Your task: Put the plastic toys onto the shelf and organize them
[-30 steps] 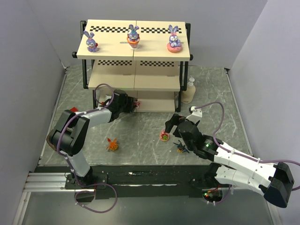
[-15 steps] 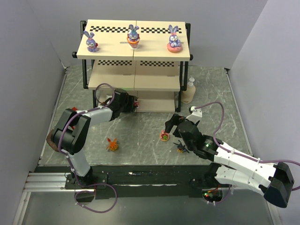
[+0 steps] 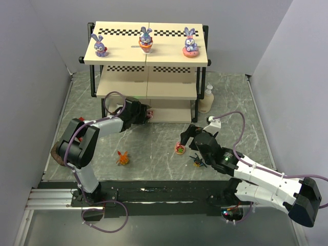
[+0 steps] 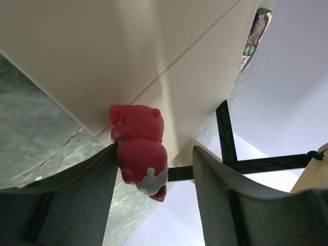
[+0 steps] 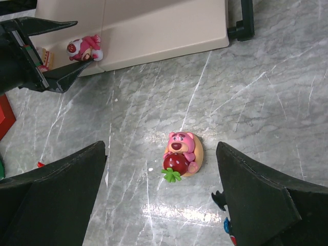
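Three purple-blue bunnies (image 3: 100,45) (image 3: 145,40) (image 3: 190,43) stand on the top board of the shelf (image 3: 169,60). My left gripper (image 3: 148,114) is open at the front edge of the bottom board. A red-pink figure (image 4: 138,148) lies there between its fingers, touching the left finger (image 4: 92,189) and apart from the other; it also shows in the right wrist view (image 5: 84,48). My right gripper (image 5: 161,148) is open above a pink bear with a strawberry (image 5: 180,156) on the table. An orange spiky creature (image 3: 122,158) and a dark blue winged one (image 3: 198,161) lie on the table.
A cream pump bottle (image 3: 207,100) stands by the shelf's right leg. A red block (image 5: 4,115) shows at the left edge of the right wrist view. Grey walls close in both sides of the marble table (image 3: 154,154).
The left arm has opened its gripper slightly wider with the red-pink figure between its fingers. The right arm and the other toys have not moved.
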